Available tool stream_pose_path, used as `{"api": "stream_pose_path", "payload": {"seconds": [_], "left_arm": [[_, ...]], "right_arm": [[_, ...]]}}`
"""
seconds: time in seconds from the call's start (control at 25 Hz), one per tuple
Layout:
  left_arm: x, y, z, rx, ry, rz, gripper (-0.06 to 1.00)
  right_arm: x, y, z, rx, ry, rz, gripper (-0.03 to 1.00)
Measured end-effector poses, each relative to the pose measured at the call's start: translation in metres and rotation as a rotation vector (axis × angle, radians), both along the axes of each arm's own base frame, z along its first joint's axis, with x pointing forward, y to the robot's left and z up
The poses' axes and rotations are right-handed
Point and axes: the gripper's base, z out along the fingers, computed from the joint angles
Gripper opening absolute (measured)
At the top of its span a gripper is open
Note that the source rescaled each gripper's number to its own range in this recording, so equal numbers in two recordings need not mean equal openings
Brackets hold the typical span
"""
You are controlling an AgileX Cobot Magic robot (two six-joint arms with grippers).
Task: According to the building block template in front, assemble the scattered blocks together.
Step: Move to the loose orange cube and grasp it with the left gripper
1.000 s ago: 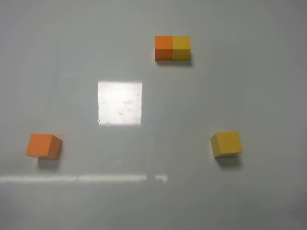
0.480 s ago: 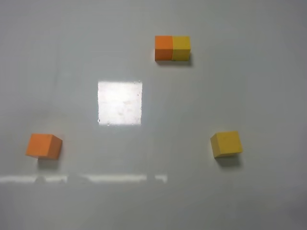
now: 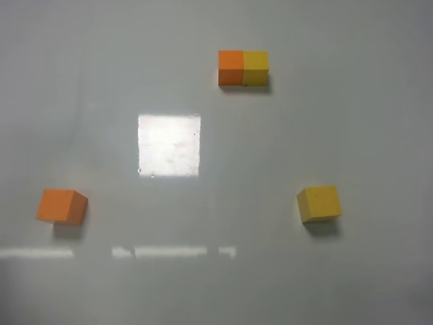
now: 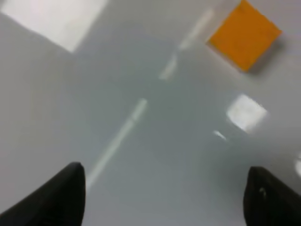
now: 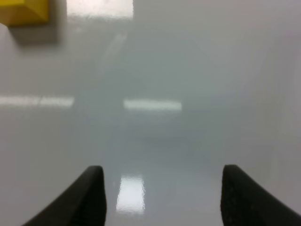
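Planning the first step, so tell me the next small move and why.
Probably ease the left pincer toward the orange cube: its jaws stand open and empty, and the cube lies loose ahead of them, well apart from the yellow cube.

Your high camera looks almost straight down on the table [image 3: 325, 135] from well above. Your left wrist camera sits low and tilted, sharing the orange cube [image 4: 244, 35] with it. Your right wrist camera, also low, shares the yellow cube [image 5: 23, 10].
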Motion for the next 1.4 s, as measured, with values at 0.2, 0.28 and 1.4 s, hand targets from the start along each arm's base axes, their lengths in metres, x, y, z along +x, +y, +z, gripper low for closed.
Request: {"api": "stream_pose_path", "payload": {"seconds": [0.2,0.28,1.4], "left_arm": [[0.023,-0.016,-0.01,0.152,0.055,-0.134,0.76],[0.032,-0.024,-0.014,0.219,0.068,-0.165,0.75],[0.053,-0.09,-0.069,0.56,0.062,-0.317,1.0]], "right_arm": [[0.0,0.0,0.0,0.0,0.0,0.0,0.32],[0.0,0.0,0.0,0.0,0.0,0.0,0.32],[0.0,0.0,0.0,0.0,0.0,0.0,0.32]]}}
